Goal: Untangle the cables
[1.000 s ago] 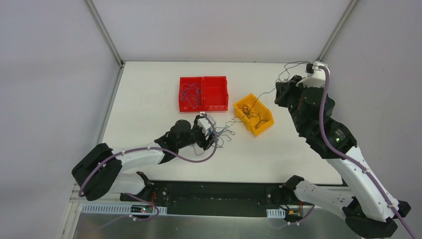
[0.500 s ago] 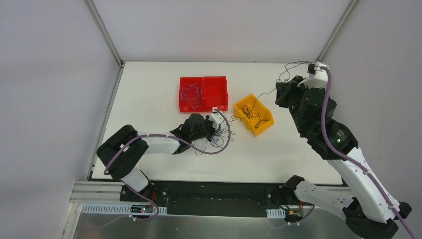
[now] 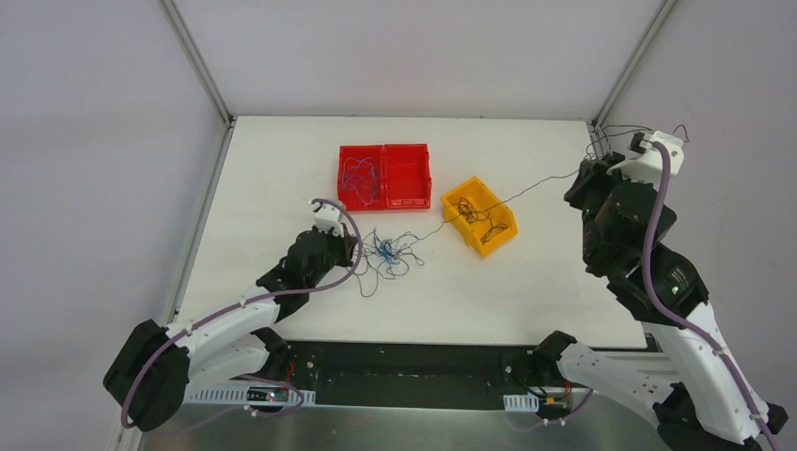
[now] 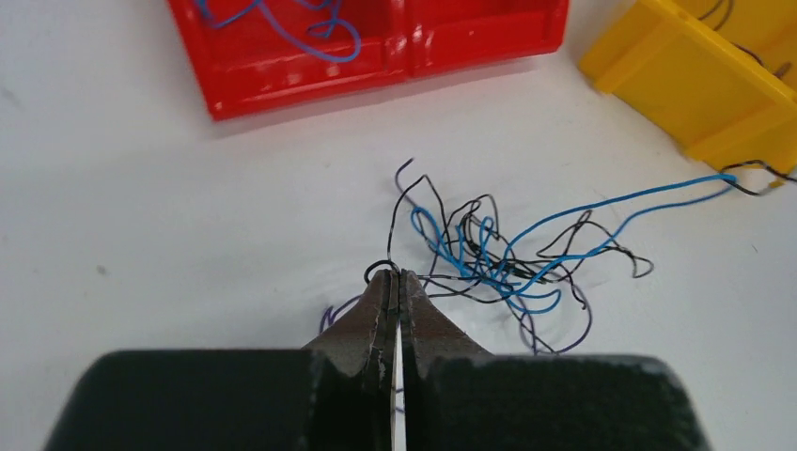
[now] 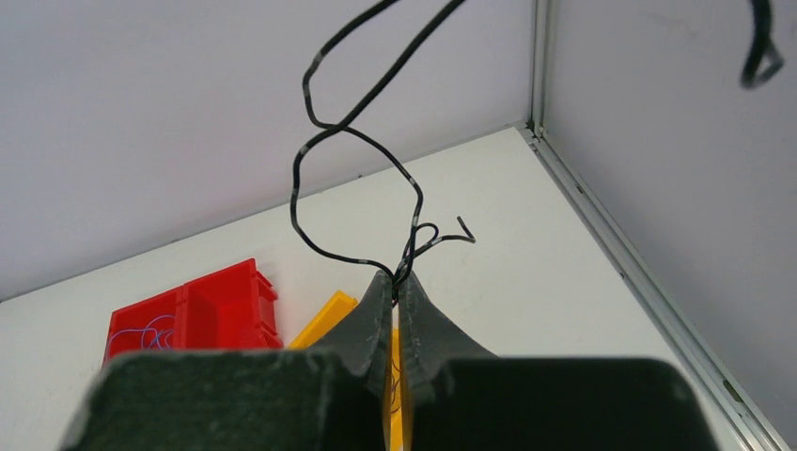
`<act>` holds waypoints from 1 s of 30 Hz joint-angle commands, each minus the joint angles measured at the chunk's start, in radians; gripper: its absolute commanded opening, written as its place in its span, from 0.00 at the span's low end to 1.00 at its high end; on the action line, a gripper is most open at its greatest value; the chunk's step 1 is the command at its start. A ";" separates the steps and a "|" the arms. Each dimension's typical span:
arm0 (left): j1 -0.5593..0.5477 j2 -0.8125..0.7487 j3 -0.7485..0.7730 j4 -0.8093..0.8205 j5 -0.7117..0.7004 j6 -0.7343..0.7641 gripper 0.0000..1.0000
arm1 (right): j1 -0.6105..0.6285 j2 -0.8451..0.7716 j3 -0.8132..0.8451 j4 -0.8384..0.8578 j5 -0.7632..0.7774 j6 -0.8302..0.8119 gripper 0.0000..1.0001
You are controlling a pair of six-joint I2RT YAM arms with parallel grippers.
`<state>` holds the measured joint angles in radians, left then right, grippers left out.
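Your arms have pulled apart: right gripper (image 5: 395,280) clamps a black cable (image 5: 295,193) taut, left gripper (image 4: 395,274) pinches the tangle (image 3: 387,252). Red bin (image 3: 384,176) and yellow bin (image 3: 465,195) hold some; tangle remains.

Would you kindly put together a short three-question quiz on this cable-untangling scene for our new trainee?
1. True or false: the right tool is shut on a black cable.
2. In the top view, which compartment of the red bin holds blue cables? A) left B) right C) both
3. Fill in: the tangle that the left tool grips lies on the ___.
Key: 1 true; 2 A; 3 table.
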<state>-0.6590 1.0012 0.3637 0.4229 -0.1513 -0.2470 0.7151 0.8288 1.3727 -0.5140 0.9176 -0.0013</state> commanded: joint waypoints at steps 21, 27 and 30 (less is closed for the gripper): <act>0.015 -0.255 -0.024 -0.281 -0.256 -0.069 0.00 | -0.006 0.035 -0.009 0.029 -0.262 0.050 0.00; 0.015 -0.268 -0.069 -0.131 -0.132 -0.007 0.00 | -0.007 0.070 -0.068 0.009 -0.702 0.041 0.00; 0.015 -0.252 -0.091 -0.062 -0.097 0.014 0.00 | -0.006 0.084 -0.104 -0.034 -0.856 0.038 0.00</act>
<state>-0.6525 0.7475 0.2977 0.2192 -0.3309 -0.2947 0.7120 0.8906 1.3067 -0.5137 0.3752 0.0372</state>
